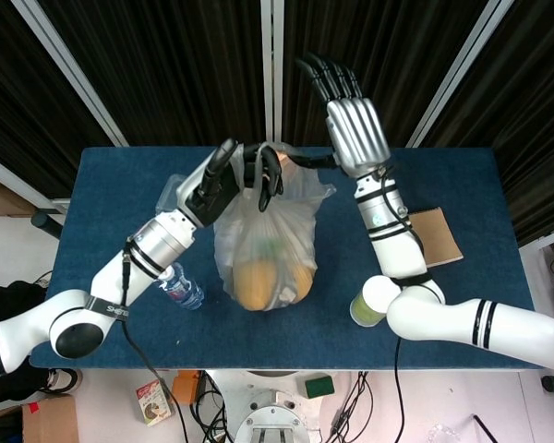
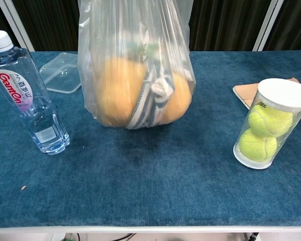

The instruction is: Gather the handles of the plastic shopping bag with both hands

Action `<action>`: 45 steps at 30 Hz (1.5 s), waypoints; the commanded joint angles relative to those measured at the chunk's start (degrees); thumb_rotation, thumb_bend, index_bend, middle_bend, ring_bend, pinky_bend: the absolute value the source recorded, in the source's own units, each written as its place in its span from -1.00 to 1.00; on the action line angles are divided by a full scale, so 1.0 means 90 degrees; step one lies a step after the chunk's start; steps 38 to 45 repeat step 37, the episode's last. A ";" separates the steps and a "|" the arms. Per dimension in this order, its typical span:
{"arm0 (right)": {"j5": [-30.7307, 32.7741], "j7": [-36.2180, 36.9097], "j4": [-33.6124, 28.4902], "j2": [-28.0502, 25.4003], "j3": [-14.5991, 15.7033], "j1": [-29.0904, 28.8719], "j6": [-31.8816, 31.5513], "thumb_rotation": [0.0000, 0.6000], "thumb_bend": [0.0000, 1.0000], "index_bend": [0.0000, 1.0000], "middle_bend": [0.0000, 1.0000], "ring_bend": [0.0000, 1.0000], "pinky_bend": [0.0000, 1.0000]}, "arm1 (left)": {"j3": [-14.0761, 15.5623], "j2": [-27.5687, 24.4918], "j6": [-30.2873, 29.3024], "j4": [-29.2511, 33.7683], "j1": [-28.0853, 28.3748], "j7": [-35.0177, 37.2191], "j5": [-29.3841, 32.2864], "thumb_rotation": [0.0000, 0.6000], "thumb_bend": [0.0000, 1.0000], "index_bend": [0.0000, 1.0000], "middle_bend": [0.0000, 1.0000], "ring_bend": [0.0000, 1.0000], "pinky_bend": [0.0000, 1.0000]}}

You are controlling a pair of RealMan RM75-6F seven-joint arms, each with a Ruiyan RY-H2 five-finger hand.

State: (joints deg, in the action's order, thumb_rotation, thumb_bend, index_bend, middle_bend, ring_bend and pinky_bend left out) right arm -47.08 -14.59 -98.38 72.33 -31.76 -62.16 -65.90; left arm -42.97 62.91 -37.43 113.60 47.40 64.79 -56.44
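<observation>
The clear plastic shopping bag (image 1: 263, 249) hangs from its gathered handles (image 1: 263, 159) over the middle of the blue table (image 1: 462, 175). It holds orange round items and a striped cloth. My left hand (image 1: 242, 180) grips the handles from the left, its dark fingers curled over them. To the right of the handles my right hand (image 1: 355, 134) stands upright with its fingers straight and apart; its thumb reaches left to the bag's rim. In the chest view the bag (image 2: 135, 75) fills the upper middle, its bottom just above the cloth. Neither hand shows there.
A water bottle (image 2: 27, 95) stands at the left front, seen from the head view (image 1: 183, 291) under my left forearm. A clear container (image 2: 65, 70) lies behind it. A tube of tennis balls (image 2: 268, 123) stands at the right, with a brown notebook (image 1: 434, 235) behind it.
</observation>
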 commanded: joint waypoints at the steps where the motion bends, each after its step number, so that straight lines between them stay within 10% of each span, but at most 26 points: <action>1: -0.0190 0.0295 -0.0113 -0.0128 0.0051 0.0151 0.0150 1.00 -1.00 -1.00 -1.00 -1.00 -1.00 | -0.0012 -0.0031 -0.0080 -0.0003 0.0016 -0.0109 0.0182 -0.60 -0.70 -0.19 0.02 -0.15 0.24; 15: -0.1571 0.1812 -0.1388 -0.1064 0.0102 0.1361 -0.0225 1.00 -1.00 -1.00 -1.00 -1.00 -1.00 | -0.0049 0.0041 -0.0242 -0.0093 0.0120 -0.0432 0.0615 -0.60 -0.70 -0.29 -0.15 -0.27 0.10; 20: -0.3109 0.2828 -0.1818 -0.1823 0.0764 0.2807 -0.1148 1.00 -1.00 -1.00 -1.00 -1.00 -1.00 | -0.0193 -0.0113 -0.0211 -0.0105 0.0210 -0.0611 0.0797 -0.75 -0.70 -0.29 -0.17 -0.29 0.07; 31: -0.5907 0.2364 0.0805 -0.0928 0.3081 0.5705 -0.4183 1.00 -0.91 -1.00 -1.00 -1.00 -1.00 | -0.0727 -0.0827 -0.0180 0.0139 0.0491 -0.1177 0.1288 -0.84 -0.70 -0.42 -0.27 -0.37 -0.01; 37: -0.5824 0.2988 0.2099 -0.0122 0.3421 0.6377 -0.4778 1.00 -0.91 -1.00 -1.00 -1.00 -1.00 | -0.0693 -0.0962 -0.0294 0.0223 0.0596 -0.1450 0.1602 -0.84 -0.70 -0.43 -0.30 -0.40 -0.07; 45: -0.5824 0.2988 0.2099 -0.0122 0.3421 0.6377 -0.4778 1.00 -0.91 -1.00 -1.00 -1.00 -1.00 | -0.0693 -0.0962 -0.0294 0.0223 0.0596 -0.1450 0.1602 -0.84 -0.70 -0.43 -0.30 -0.40 -0.07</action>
